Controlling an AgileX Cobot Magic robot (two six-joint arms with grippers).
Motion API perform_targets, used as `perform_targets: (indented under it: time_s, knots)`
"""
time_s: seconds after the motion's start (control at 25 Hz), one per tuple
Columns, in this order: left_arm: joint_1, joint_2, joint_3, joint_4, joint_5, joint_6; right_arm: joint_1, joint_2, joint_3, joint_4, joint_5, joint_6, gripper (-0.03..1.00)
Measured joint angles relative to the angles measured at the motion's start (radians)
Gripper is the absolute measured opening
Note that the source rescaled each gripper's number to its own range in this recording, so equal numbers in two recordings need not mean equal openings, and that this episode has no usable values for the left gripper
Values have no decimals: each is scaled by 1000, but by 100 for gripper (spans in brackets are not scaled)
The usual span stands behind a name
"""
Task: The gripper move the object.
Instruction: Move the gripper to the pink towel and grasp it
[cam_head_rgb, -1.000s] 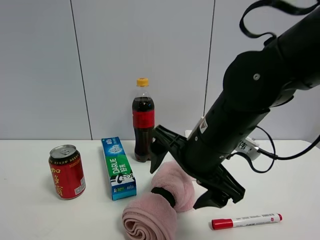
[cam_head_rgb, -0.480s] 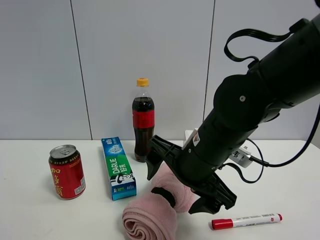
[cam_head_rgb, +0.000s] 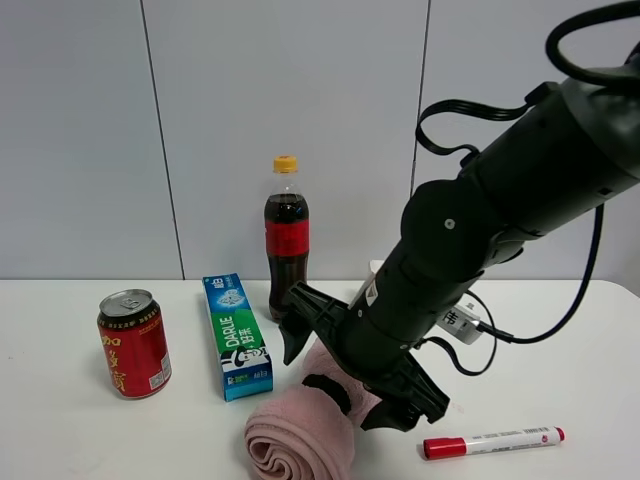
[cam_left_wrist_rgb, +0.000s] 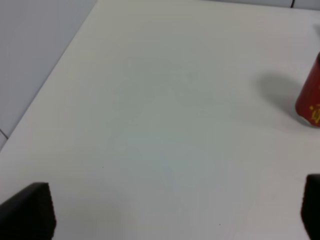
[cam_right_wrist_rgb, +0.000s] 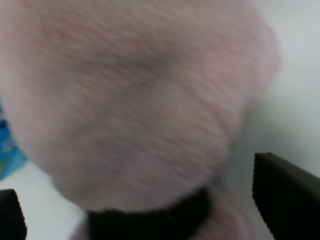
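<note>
A rolled pink towel (cam_head_rgb: 303, 437) with a black band lies at the table's front centre. My right gripper (cam_head_rgb: 350, 375) is open and low over the towel's far end, one finger (cam_head_rgb: 295, 330) on its far left side and the other (cam_head_rgb: 405, 410) on its near right side. The right wrist view is filled by the blurred towel (cam_right_wrist_rgb: 135, 100), with the gripper (cam_right_wrist_rgb: 150, 210) astride it. I cannot tell whether the fingers touch it. My left gripper (cam_left_wrist_rgb: 170, 210) is open and empty above bare table; it does not show in the exterior view.
A red can (cam_head_rgb: 133, 343) stands at the left, also at the edge of the left wrist view (cam_left_wrist_rgb: 310, 97). A green-blue toothpaste box (cam_head_rgb: 237, 336) lies beside the towel. A cola bottle (cam_head_rgb: 287, 240) stands behind. A red marker (cam_head_rgb: 492, 441) lies at the front right.
My right arm has come down and to the left over the towel, so its open fingers now straddle the towel's far end. The towel and other objects have not moved.
</note>
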Motion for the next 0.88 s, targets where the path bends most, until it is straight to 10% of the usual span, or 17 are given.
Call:
perform_targets:
  time_s: [0.56, 0.88]
  knots:
    - [0, 0, 0, 0, 0, 0, 0, 83, -74, 0, 113, 0, 76]
    - [0, 0, 0, 0, 0, 0, 0, 88, -81, -4, 109, -2, 13]
